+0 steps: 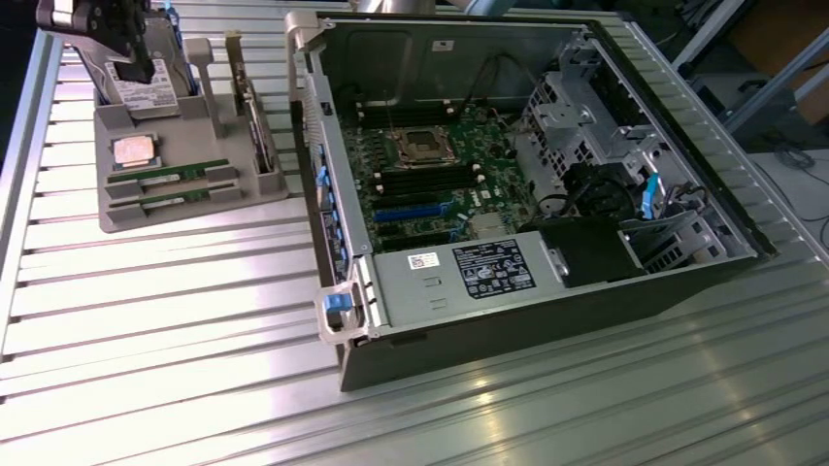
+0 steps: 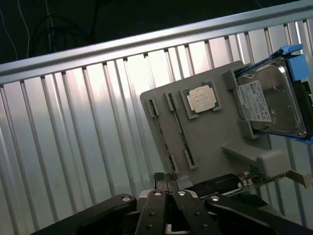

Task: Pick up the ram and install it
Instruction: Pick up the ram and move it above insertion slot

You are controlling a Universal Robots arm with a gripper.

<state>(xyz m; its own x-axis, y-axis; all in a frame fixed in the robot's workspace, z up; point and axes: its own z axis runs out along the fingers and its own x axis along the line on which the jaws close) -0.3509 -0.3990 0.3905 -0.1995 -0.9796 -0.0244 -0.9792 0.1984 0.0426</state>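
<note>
Two green ram sticks lie side by side in the front slots of a grey holder tray (image 1: pixel 194 216), the farther ram (image 1: pixel 173 176) and the nearer ram (image 1: pixel 175 199). My gripper (image 1: pixel 131 64) hangs above the tray's front end, over both sticks and well apart from the hard drive. In the wrist view the gripper (image 2: pixel 166 178) has its fingertips pressed together with nothing between them, and the tray (image 2: pixel 215 132) lies beyond them. The open computer case (image 1: pixel 518 175) shows the motherboard with its dark ram slots (image 1: pixel 428 181).
A square silver CPU (image 1: pixel 134 150) (image 2: pixel 201 99) rests on the tray between the rams and the hard drive (image 2: pixel 271 98). An expansion card stands upright along the tray's side toward the case. Ribbed metal tabletop (image 1: pixel 169 330) surrounds everything. A power supply (image 1: pixel 480 272) fills the case's near end.
</note>
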